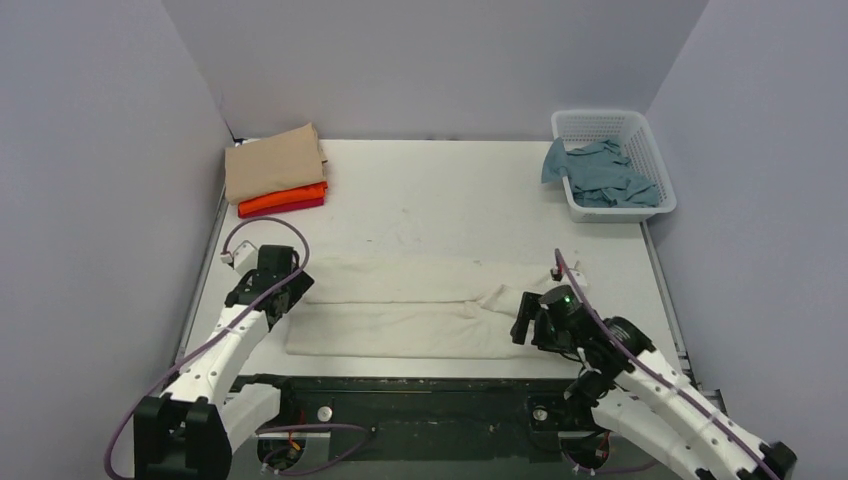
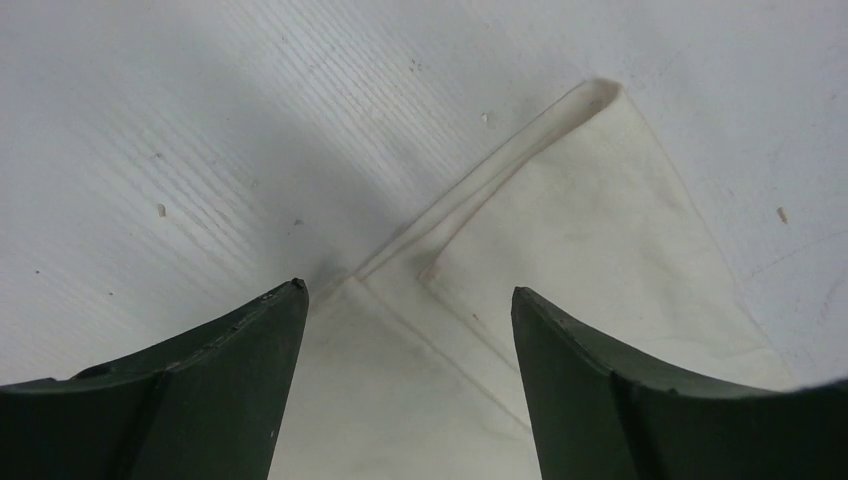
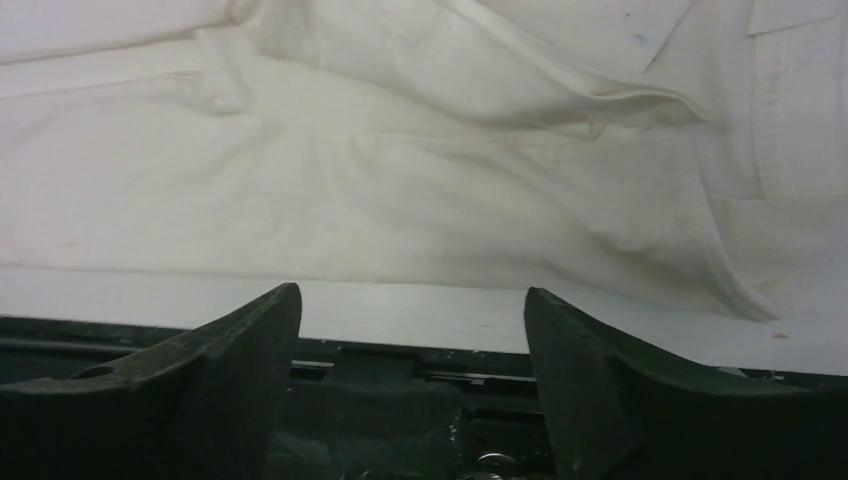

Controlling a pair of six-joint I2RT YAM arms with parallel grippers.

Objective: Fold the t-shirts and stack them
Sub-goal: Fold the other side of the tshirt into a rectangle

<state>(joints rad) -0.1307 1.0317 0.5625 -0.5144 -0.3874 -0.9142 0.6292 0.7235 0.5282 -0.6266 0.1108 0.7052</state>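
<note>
A large cream t-shirt (image 1: 420, 305) lies flat across the near middle of the table, partly folded lengthwise. My left gripper (image 1: 290, 290) is open at its left end; in the left wrist view the shirt's folded corner (image 2: 560, 230) lies between and beyond the open fingers (image 2: 240, 370). My right gripper (image 1: 522, 328) is open at the shirt's right end, over the near table edge; the cream cloth (image 3: 400, 170) fills the upper part of the right wrist view. Folded tan (image 1: 272, 162), orange (image 1: 283, 197) and red (image 1: 290, 207) tees are stacked at the back left. A grey-blue tee (image 1: 600, 175) lies crumpled in the basket.
A white plastic lattice basket (image 1: 612, 125) stands at the back right by the wall. Grey walls close in the table on three sides. A dark rail (image 1: 400, 400) with the arm bases runs along the near edge.
</note>
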